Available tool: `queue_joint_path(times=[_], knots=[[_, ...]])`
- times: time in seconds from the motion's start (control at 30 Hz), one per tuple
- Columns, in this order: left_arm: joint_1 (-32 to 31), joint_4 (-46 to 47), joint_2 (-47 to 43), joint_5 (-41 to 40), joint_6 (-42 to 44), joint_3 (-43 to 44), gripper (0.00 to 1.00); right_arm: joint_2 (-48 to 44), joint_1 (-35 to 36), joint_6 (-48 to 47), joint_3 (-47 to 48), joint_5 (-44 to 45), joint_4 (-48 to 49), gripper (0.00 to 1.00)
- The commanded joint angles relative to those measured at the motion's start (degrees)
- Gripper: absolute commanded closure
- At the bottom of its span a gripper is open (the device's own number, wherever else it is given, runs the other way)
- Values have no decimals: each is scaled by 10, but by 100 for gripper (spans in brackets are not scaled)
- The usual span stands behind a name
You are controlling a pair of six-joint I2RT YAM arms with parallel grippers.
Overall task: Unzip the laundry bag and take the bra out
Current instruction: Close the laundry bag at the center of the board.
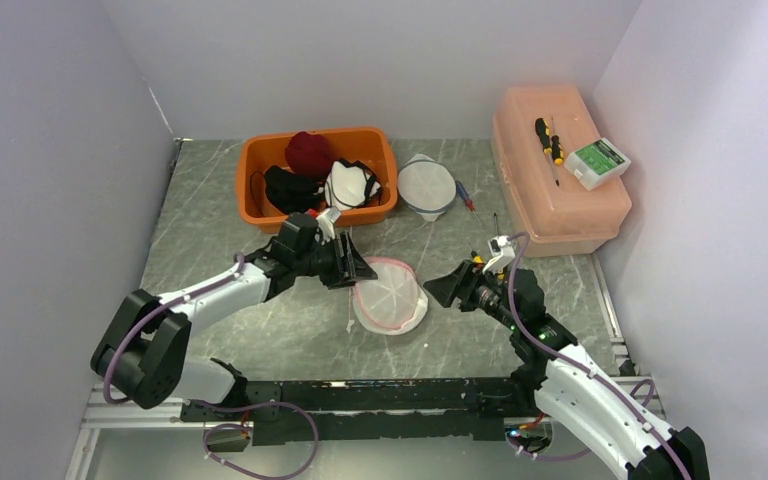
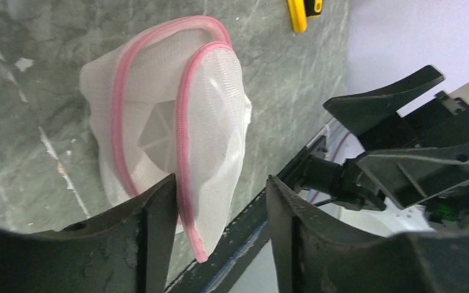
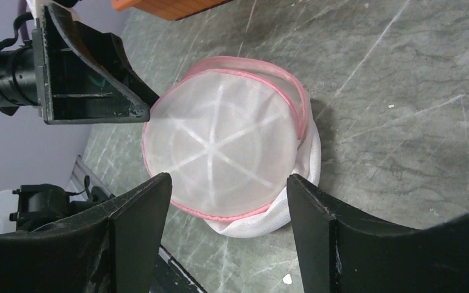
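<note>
The laundry bag [image 1: 390,296] is a round white mesh pouch with a pink zipper rim, lying on the grey table between both grippers. My left gripper [image 1: 357,270] is open at its left edge. In the left wrist view the bag [image 2: 159,116] gapes along the pink rim, and a loose flap hangs between the gripper's [image 2: 221,204] fingers, touching the left one. My right gripper [image 1: 442,290] is open, just right of the bag. In the right wrist view the bag [image 3: 220,146] lies beyond the open gripper [image 3: 229,198]. No bra can be made out in the bag.
An orange basket [image 1: 250,152] with red, black and white garments stands behind the bag. A second white mesh pouch [image 1: 426,186] and a screwdriver [image 1: 466,199] lie right of it. A pink lidded box [image 1: 570,205] with tools on top stands at the back right.
</note>
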Motion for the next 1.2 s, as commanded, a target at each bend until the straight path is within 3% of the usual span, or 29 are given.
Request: queue_joint_path(times=[0.0, 0.13, 0.33, 0.43, 0.6, 0.83, 1.17], knots=[[1, -71, -38, -40, 43, 25, 36, -3, -2, -14, 2, -9, 4, 27], [0, -165, -90, -96, 73, 43, 23, -7, -2, -26, 12, -4, -13, 26], [-2, -317, -172, -202, 111, 99, 21, -8, -1, -51, 29, -23, -23, 25], [-5, -283, -206, -155, 112, 84, 32, 5, -1, -58, 29, -61, -8, 27], [-30, -188, -172, -77, 92, 26, 67, 40, -1, -46, 21, -97, 36, 34], [-99, -119, -79, -85, 83, -4, 83, 103, 15, -46, 37, -99, 62, 40], [-121, -35, 22, -138, 68, -17, 92, 156, 43, -45, 67, -52, 59, 47]])
